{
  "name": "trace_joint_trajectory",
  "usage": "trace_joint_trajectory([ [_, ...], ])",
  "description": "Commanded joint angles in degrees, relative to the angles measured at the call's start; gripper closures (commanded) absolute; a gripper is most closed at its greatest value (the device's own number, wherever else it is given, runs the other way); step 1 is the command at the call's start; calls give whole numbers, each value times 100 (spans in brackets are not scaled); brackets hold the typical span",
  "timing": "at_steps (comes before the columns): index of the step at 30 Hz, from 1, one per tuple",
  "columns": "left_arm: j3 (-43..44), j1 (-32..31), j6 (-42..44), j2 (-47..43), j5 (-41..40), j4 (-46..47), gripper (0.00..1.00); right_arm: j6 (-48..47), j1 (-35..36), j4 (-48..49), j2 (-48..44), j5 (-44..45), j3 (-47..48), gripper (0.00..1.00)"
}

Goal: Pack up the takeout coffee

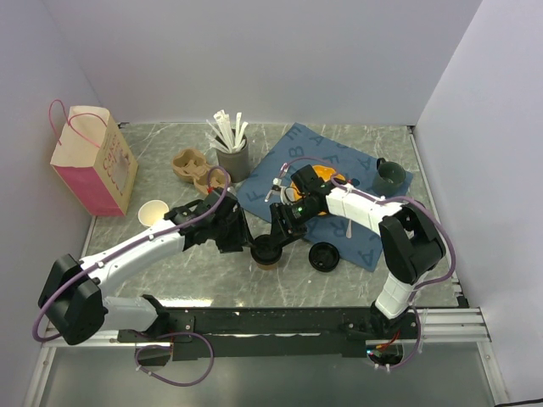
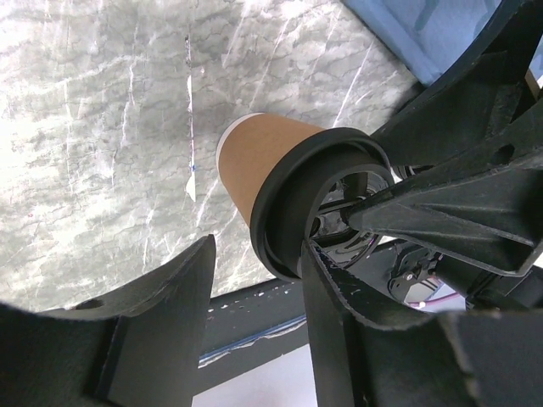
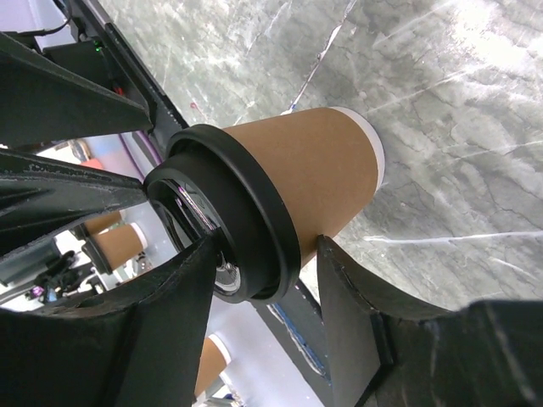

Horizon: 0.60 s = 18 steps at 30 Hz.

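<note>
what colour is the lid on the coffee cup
The lid is black, clearest in the right wrist view.

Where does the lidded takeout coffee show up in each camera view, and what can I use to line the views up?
Top external: takeout coffee just below centre, left of the loose black lid.
Left wrist: takeout coffee at centre, lid towards lower right.
Right wrist: takeout coffee at centre, lid at left.
Shared landmark: grey marbled tabletop beneath the cup.
</note>
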Motion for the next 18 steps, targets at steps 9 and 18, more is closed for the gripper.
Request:
trace_joint_trajectory([
  [9,-225,16,108,90,-279,-150,48,-16,45,425,161,349,-421,46],
  [18,1146,166,311,-6,-342,-1135,46,-7,36,320,82,367,-316,45],
])
